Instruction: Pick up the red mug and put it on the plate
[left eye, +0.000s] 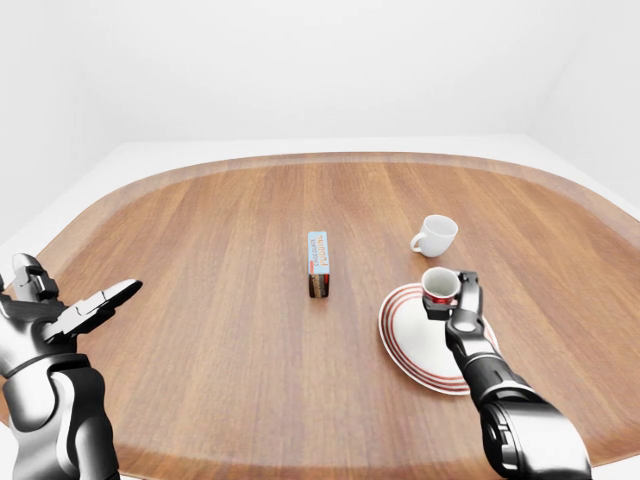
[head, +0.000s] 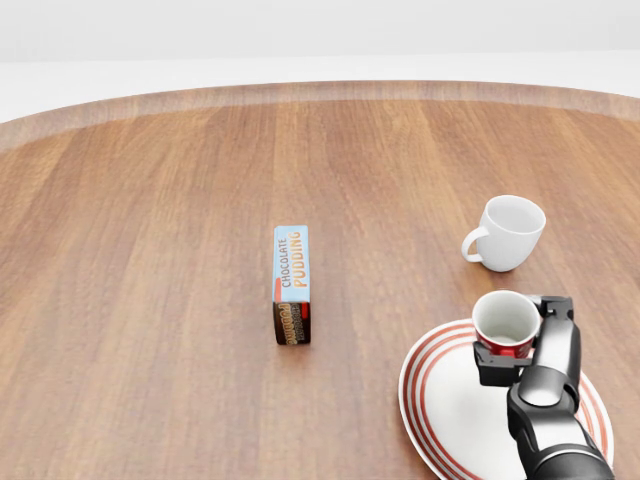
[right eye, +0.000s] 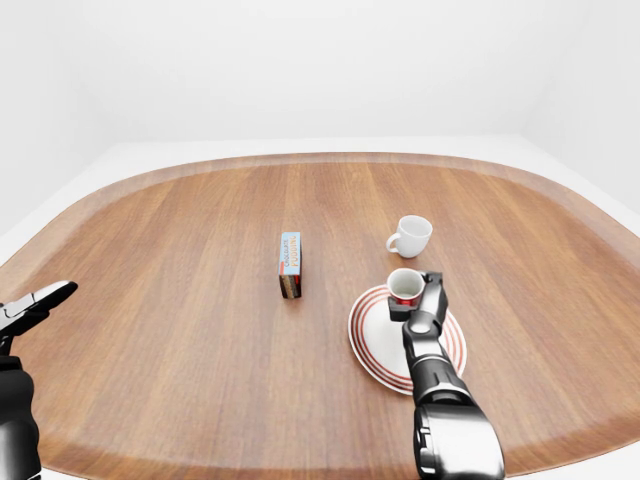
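In the left-eye view, the red mug (left eye: 439, 286) is seen gripped by the right hand (left eye: 452, 303) above the upper edge of the red-striped plate (left eye: 420, 345). The left hand (left eye: 62, 312) is held off the table's left edge, its fingers spread and nothing between them. A white mug (left eye: 436, 234) is placed just beyond the plate, and a chocolate pudding box (left eye: 319, 264) is stood on edge near the middle of the wooden table (left eye: 200, 260).

In the head view, the red mug (head: 505, 325) is shown upright, mouth open to the camera, with the right hand's fingers (head: 496, 368) closed round its lower body. It is located over the plate's (head: 450, 410) upper rim; whether its base is touching the plate cannot be told. The pudding box (head: 292, 283) lies well apart to the left.

In the right-eye view, the same arrangement is repeated, the mug (right eye: 405, 285) being held at the plate's (right eye: 375, 340) top edge.

The pick-up is judged done and the carry nearly so. What is judged to be left is for the mug to be lowered squarely onto the plate, released, and the hand drawn clear.
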